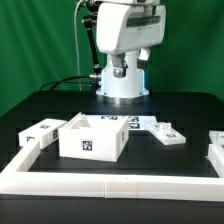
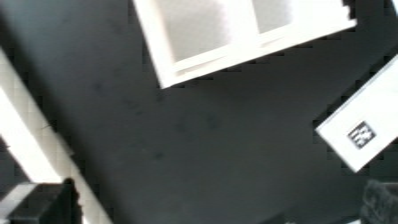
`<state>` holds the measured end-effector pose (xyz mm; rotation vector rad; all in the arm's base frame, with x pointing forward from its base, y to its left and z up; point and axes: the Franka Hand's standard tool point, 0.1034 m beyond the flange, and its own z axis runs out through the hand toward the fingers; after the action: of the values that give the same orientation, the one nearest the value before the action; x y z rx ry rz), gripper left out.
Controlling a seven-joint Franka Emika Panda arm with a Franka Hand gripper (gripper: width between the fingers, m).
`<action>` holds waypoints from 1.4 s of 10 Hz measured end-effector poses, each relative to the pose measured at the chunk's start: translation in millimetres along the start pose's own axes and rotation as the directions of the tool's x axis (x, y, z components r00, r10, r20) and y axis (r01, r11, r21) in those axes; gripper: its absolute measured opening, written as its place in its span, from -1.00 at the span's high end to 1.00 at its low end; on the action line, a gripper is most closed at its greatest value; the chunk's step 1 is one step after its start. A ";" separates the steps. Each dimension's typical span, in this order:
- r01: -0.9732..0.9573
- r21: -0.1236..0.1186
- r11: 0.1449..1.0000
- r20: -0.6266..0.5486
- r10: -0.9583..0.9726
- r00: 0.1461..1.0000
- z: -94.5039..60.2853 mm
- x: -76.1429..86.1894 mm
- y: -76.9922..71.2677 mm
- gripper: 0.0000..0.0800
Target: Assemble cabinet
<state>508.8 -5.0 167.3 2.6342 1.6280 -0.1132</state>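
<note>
The cabinet body [image 1: 93,137], a white open box with black-and-white tags on its front, stands on the black table at centre left. In the wrist view its white framed rim [image 2: 231,40] shows against the black table. My gripper [image 1: 120,70] hangs high above the table, to the right of the box, touching nothing. In the wrist view my gripper [image 2: 205,205] is open and empty, with one dark fingertip [image 2: 36,205] and the other [image 2: 377,200] at opposite edges and only bare table between them.
A tagged white panel [image 1: 45,130] lies at the box's left and another [image 1: 160,131] at its right, also seen in the wrist view [image 2: 365,125]. A white piece [image 1: 217,150] sits at the far right. The low white border rail [image 1: 110,182] runs along the front; it also shows in the wrist view [image 2: 18,110].
</note>
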 end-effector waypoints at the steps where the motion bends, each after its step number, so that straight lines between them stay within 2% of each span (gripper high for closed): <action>1: 0.056 -0.027 0.998 -0.026 -0.057 0.998 6.6 -7.7 -5.0 -1.00; 3: 0.076 -0.021 0.997 -0.049 -0.077 0.996 31.0 -20.5 -17.2 -1.00; 7: 0.083 -0.013 0.996 -0.045 -0.084 0.995 33.4 -21.5 -18.4 -1.00; 8: 0.102 -0.020 0.995 -0.051 -0.103 0.993 39.9 -25.3 -26.1 -1.00; 9: 0.121 -0.028 0.992 -0.063 -0.122 0.990 50.7 -30.1 -42.9 -1.00; 11: 0.189 -0.014 0.982 -0.062 -0.190 0.980 72.5 -41.3 -68.1 -1.00; 13: 0.228 0.003 0.974 -0.062 -0.227 0.972 87.6 -48.6 -75.1 -1.00; 14: 0.226 0.000 0.974 -0.061 -0.225 0.972 85.8 -47.8 -74.1 -1.00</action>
<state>417.9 -20.9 85.9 2.4709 1.9461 -0.0463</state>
